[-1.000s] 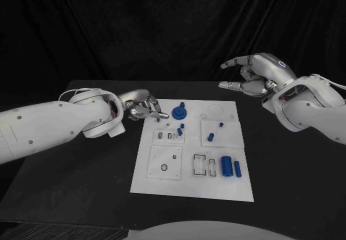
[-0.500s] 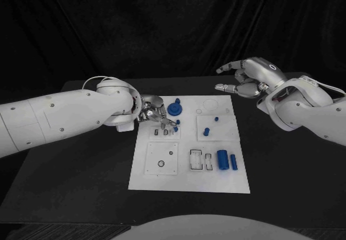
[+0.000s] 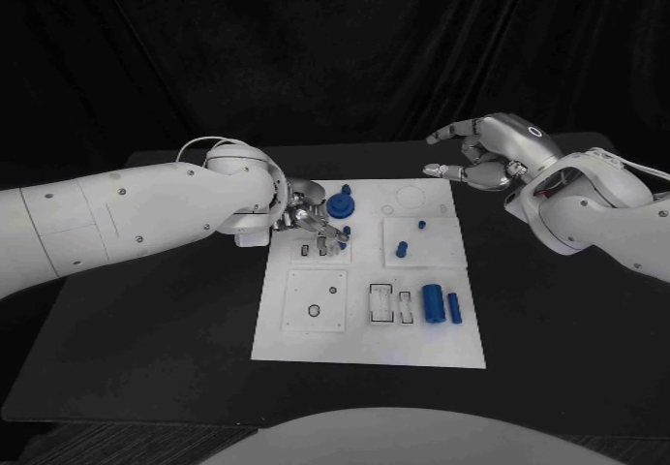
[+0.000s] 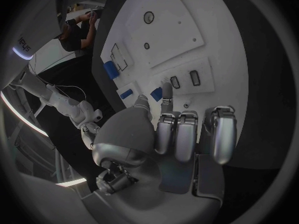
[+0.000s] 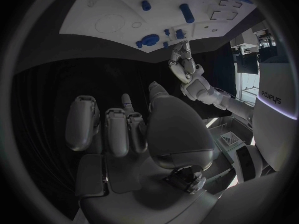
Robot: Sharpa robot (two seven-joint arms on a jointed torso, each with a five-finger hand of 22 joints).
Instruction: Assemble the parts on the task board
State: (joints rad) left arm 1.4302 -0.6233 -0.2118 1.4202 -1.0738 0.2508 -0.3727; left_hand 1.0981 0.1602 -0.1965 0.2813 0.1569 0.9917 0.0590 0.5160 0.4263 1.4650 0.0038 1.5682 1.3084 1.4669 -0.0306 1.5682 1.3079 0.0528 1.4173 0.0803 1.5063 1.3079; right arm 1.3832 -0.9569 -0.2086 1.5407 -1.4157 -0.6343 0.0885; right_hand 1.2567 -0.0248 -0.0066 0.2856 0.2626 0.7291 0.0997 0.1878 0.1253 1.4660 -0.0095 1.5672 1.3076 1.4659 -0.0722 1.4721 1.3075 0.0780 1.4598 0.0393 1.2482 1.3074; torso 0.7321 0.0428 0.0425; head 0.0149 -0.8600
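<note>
Right now the white task board (image 3: 370, 334) lies flat in the middle of the black surface (image 3: 139, 329), and the small blue parts sit on it. At about 11 o'clock on the board stands a round blue knob (image 3: 342, 204). Near 1 o'clock lie two little blue pegs (image 3: 402, 249), and at about 4 o'clock lie a fat blue cylinder (image 3: 433, 303) and a thin blue bar (image 3: 455, 307) side by side. The left hand (image 3: 300, 215) is low over the board's 10 o'clock corner, just beside the knob, with its fingers (image 4: 176, 137) curled down toward two small slots (image 3: 324, 250). A bit of blue shows by the fingertips in the left wrist view, but I cannot tell if the hand is pinching a part or just touching the board. The right hand (image 3: 482, 155) hangs in the air past the board's 1 o'clock corner, holding nothing, its fingers loose and apart. These parts look like hard plastic, so they are likely light and stiff and will not bend or squash. They look smooth too, so they could slip or roll, above all the round ones. I think the best way is to pinch each peg on its sides near the middle, keep it straight, and push it gently into its hole. The board is thin and may slide if pushed sideways.
</note>
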